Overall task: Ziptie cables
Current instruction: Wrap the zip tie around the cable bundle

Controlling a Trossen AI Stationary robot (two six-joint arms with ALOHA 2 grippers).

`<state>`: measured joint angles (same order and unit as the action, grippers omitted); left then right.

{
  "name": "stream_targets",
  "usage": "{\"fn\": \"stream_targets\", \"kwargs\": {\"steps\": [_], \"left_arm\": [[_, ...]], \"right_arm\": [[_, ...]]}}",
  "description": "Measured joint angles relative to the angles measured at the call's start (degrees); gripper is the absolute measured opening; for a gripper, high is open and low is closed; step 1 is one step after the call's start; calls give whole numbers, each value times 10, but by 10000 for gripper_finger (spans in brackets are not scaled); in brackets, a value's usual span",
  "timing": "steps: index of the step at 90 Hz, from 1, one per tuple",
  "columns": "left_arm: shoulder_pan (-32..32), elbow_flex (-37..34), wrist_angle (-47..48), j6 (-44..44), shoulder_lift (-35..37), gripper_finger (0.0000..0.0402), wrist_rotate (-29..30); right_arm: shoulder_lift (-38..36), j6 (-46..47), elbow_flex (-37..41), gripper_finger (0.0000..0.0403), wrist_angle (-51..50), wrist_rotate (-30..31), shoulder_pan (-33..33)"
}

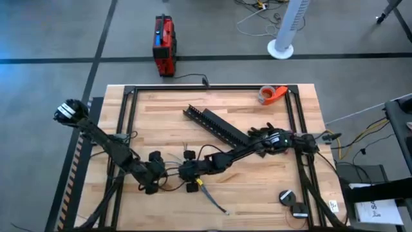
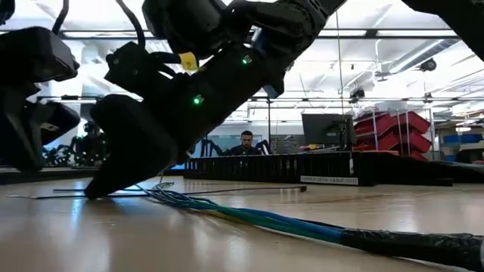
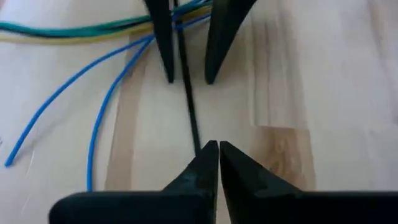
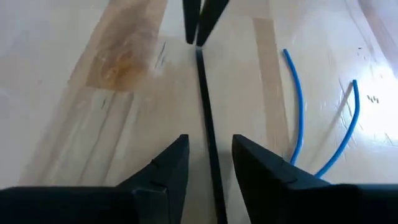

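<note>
A thin black zip tie (image 4: 205, 93) runs straight over the wooden table between my two grippers, which face each other near the table's front middle. My left gripper (image 3: 214, 148) (image 1: 154, 175) is shut just above one end of the tie. The open fingers of my right gripper (image 4: 210, 146) (image 1: 188, 171) stand on either side of the tie without plainly touching it. The cables (image 3: 74, 29), green, yellow and blue wires, lie on the table beside and under my right gripper. In the low view the cable bunch (image 2: 249, 215) runs to the near right into a black sleeve (image 2: 423, 245). My left gripper holds nothing between its two fingertips. The fingers come in slanting steeply down toward the table from its left, in line with the tie. The tie stretches straight away from them, close to the table top.
Two long black slotted rails (image 1: 215, 125) lie slanting at the table's middle. An orange tape roll (image 1: 270, 95) sits at the far right, small black parts (image 1: 288, 196) at the near right. A red box (image 1: 164, 45) stands on the floor beyond the far edge.
</note>
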<state>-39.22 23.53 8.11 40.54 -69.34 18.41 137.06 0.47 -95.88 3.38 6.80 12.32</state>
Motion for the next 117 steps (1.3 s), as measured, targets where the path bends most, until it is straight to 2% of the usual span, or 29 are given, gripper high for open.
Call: {"fn": "stream_targets", "kwargs": {"steps": [21,42,55,67,85,105,117], "left_arm": [[-1,-8,16,42,0,52,-11],[0,-12,5,71,-35,128,-9],[-1,-10,-6,81,-77,146,-4],[0,-9,-21,81,-102,122,6],[0,-9,-17,83,-109,13,9],[0,-6,-10,75,-106,2,2],[0,8,1,42,-84,0,-3]], "right_arm": [[-2,0,2,9,-27,-2,-5],[-2,0,3,2,-26,0,-6],[-2,4,3,1,-26,1,-6],[-2,7,3,1,-26,1,-6],[-1,10,4,0,-22,1,-6],[-5,-14,5,7,-14,3,-6],[-20,-27,7,26,-14,9,-7]]}}
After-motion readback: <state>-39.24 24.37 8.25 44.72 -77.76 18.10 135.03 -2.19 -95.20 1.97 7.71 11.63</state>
